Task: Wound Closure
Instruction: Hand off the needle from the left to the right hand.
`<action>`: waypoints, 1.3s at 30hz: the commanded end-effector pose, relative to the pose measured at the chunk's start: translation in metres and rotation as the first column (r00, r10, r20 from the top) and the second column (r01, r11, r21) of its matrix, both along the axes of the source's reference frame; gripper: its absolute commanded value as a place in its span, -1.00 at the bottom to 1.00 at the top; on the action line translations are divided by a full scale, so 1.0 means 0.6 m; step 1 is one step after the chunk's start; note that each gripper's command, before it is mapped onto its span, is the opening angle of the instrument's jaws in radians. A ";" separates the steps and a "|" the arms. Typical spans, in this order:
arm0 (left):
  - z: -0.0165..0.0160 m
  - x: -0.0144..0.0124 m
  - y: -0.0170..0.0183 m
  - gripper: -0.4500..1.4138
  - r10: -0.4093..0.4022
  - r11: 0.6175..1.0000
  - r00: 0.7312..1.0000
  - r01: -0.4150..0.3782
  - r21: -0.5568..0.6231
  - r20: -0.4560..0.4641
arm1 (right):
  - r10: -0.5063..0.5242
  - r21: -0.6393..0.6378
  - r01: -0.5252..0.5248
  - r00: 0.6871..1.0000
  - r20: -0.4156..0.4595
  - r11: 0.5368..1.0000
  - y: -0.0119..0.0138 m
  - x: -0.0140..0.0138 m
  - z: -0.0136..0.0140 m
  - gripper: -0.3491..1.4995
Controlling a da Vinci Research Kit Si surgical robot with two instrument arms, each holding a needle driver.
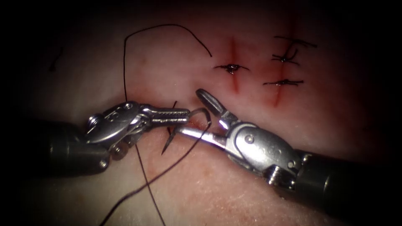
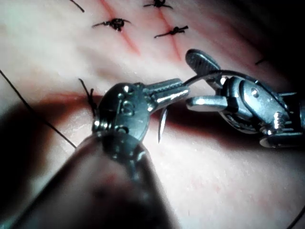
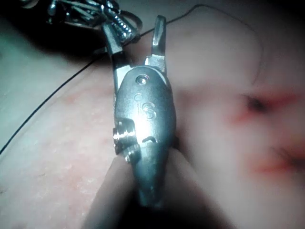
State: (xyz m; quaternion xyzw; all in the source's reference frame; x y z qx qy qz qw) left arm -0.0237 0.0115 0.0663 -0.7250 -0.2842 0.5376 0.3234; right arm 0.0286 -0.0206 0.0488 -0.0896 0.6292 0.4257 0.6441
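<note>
Gripping needle (image 1: 197,114), left claw (image 1: 187,116); right claw (image 1: 190,111) agape, empty.

pale tissue (image 1: 259,196) carrying two red cuts (image 1: 233,67), side by side. knotted stitches (image 1: 230,67) cross them: one on the left cut, three on the right. a long dark thread (image 1: 125,75) loops over the tissue left of the cuts and trails toward the near edge.

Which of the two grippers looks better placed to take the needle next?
Right, I'd judge. The left gripper is shut on the needle near mid-curve, clear of the tissue. The right gripper is open beside it, holding nothing.
</note>
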 end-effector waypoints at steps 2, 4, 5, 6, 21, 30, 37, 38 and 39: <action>0.0007 -0.0005 -0.0004 -1.00 0.003 1.000 1.000 -0.003 0.001 0.003 | 0.011 -0.004 -0.011 1.000 -0.014 1.000 0.0010 0.0019 0.0005 0.36; 0.0007 -0.0005 -0.0003 -1.00 0.004 1.000 1.000 -0.004 0.001 0.004 | 0.013 -0.005 -0.013 1.000 -0.015 1.000 0.0010 0.0019 0.0005 0.33; 0.0007 -0.0004 -0.0003 -1.00 0.004 1.000 1.000 -0.004 0.001 0.004 | 0.017 -0.004 -0.017 1.000 -0.023 1.000 0.0011 0.0018 0.0005 0.27; 0.0007 -0.0004 -0.0003 -1.00 0.006 1.000 1.000 -0.006 0.001 0.007 | 0.025 -0.006 -0.025 0.999 -0.032 1.000 0.0012 0.0016 0.0006 0.18; 0.0008 -0.0003 -0.0001 -1.00 0.011 1.000 1.000 -0.011 0.001 0.020 | 0.053 -0.006 -0.054 0.996 -0.073 0.999 0.0016 0.0014 -0.0001 -0.18; 0.0011 0.0004 0.0001 -1.00 0.016 1.000 1.000 -0.016 0.001 0.025 | 0.059 -0.009 -0.060 0.995 -0.085 0.998 0.0019 0.0005 -0.0009 -0.34; 0.0011 0.0003 0.0001 -1.00 0.015 1.000 1.000 -0.015 0.001 0.024 | 0.049 -0.018 -0.051 0.994 -0.094 0.999 0.0017 0.0010 -0.0009 -1.00; 0.0010 0.0002 0.0001 -1.00 0.014 1.000 1.000 -0.015 0.001 0.024 | 0.045 -0.018 -0.047 0.995 -0.094 0.999 0.0017 0.0011 -0.0008 -1.00; 0.0009 0.0001 0.0000 -1.00 0.014 1.000 1.000 -0.014 0.001 0.023 | 0.046 -0.018 -0.048 0.995 -0.093 0.999 0.0017 0.0013 -0.0007 -1.00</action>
